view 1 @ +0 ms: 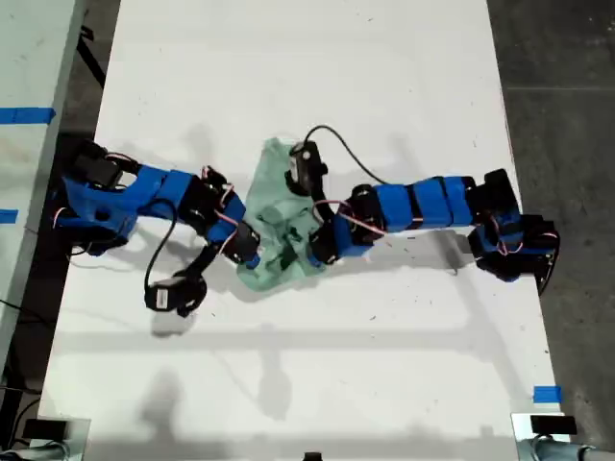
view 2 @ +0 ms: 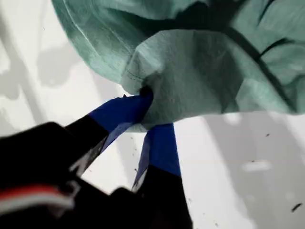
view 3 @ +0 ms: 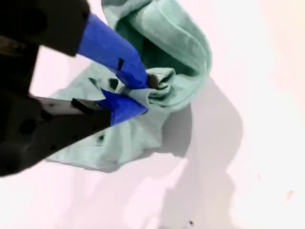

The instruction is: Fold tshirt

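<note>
Crumpled into a loose heap, the tshirt (view 1: 279, 223) lies around the middle of the white table (view 1: 317, 77) in the exterior view, bunched and creased rather than spread flat, between the two blue arms. In the first wrist view, pale green folds (view 2: 200, 62) hang over the table with a hemmed edge gathered at the jaws. My first gripper (view 2: 150, 112) clenched on that gathered cloth, blue-taped fingers (view 2: 119, 112) pinching a bunched fold. My second gripper (view 3: 136, 93) likewise clamped on a wad of the tshirt (view 3: 157, 47), cloth squeezed between its blue fingertips (view 3: 114, 50). Two arms reaching in from the exterior view's left (view 1: 144, 197) and right (view 1: 432, 204), both meeting the heap; which is first and which second cannot be told. Black cables (view 1: 336, 144) looping over the table near the heap. Blue tape mark (view 1: 546, 394) at the exterior view's near right.
</note>
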Controlling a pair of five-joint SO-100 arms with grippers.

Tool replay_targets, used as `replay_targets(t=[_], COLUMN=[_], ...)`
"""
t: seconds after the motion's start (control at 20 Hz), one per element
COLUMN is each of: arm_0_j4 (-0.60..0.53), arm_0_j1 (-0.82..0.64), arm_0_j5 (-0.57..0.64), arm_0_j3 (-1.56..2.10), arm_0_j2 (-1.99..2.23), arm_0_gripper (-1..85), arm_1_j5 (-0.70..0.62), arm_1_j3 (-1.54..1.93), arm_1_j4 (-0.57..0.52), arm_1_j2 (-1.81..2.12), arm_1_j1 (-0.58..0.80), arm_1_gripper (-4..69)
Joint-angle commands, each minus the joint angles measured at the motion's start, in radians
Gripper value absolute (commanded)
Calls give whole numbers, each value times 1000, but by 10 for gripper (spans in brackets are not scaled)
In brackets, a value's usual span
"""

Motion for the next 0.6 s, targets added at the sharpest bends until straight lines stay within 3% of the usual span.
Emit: replay_targets(t=[0.0,0.25,0.55], arm_0_j4=[21,20,-9], arm_0_j1=[-199,-534,-670], arm_0_j5=[143,364,423], arm_0_j3=[8,-25,-38], arm_0_j2=[196,155,107], arm_0_gripper=[36,31,38], arm_1_j5=[-106,-245,-284], arm_1_j3=[-31,-5,31], arm_1_j4=[-17,-32,-94], arm_1_j2=[183,247,225], arm_1_j1=[144,380,483], arm_1_gripper=[-14,-14,-17])
